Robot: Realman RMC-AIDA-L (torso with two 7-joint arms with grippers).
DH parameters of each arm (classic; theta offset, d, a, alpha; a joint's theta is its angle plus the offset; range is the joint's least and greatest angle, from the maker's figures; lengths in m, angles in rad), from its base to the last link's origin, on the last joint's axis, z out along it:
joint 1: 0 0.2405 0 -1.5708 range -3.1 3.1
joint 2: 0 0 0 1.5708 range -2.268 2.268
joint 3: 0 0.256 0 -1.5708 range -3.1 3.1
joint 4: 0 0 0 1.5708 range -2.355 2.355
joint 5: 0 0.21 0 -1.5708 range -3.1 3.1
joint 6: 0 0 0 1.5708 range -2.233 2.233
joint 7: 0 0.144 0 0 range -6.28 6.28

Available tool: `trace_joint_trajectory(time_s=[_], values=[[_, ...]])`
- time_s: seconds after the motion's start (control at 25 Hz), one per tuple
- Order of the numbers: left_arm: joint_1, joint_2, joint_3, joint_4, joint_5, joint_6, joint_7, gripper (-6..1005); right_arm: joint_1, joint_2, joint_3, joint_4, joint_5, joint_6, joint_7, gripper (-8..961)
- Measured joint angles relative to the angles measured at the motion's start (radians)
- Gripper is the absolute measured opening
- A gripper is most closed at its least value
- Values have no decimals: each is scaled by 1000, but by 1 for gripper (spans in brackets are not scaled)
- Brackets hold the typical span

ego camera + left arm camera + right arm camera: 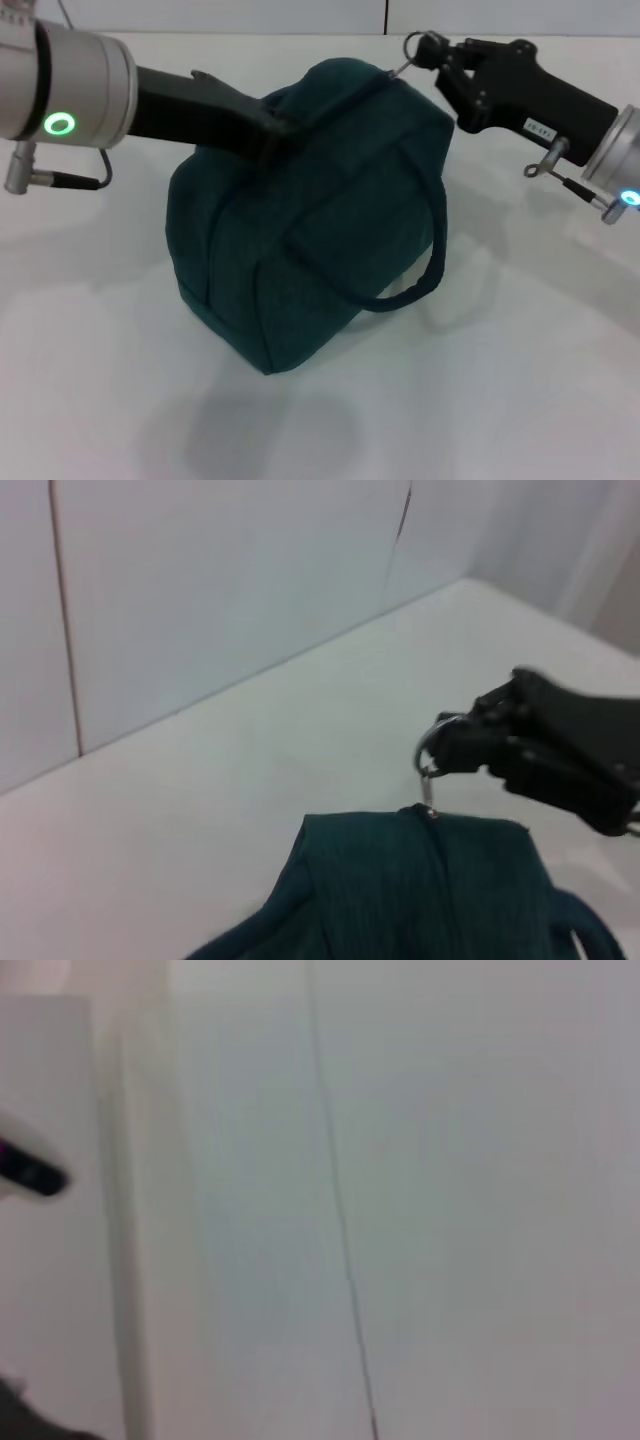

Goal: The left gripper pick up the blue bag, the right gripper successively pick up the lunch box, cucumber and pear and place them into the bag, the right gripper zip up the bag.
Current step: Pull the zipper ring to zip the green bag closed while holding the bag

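The blue bag (pixel 310 230) stands on the white table, its top closed. One loop handle (pixel 425 270) hangs down its front. My left gripper (pixel 275 135) is at the bag's top left, shut on its top edge. My right gripper (pixel 432 52) is just past the bag's upper right end, shut on the ring zipper pull (pixel 412 45). The left wrist view shows the bag's top (pixel 420 890), the ring pull (pixel 428 758) and the right gripper (pixel 450 748) holding it. The lunch box, cucumber and pear are out of view.
The white table (pixel 500 400) spreads all around the bag. A white wall with a dark vertical seam (pixel 387 15) stands behind it. The right wrist view shows mostly the wall and a seam (pixel 345 1260).
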Motion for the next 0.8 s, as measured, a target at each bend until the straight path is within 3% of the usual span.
trace_joint_trajectory(time_s=[0.44, 0.8], values=[[17, 1, -27, -7, -86, 0, 80, 54, -1, 0, 76, 51, 2, -5, 233, 122], [59, 1, -108, -8, -247, 3, 166, 52, 7, 2, 94, 111, 4, 29, 301, 125]])
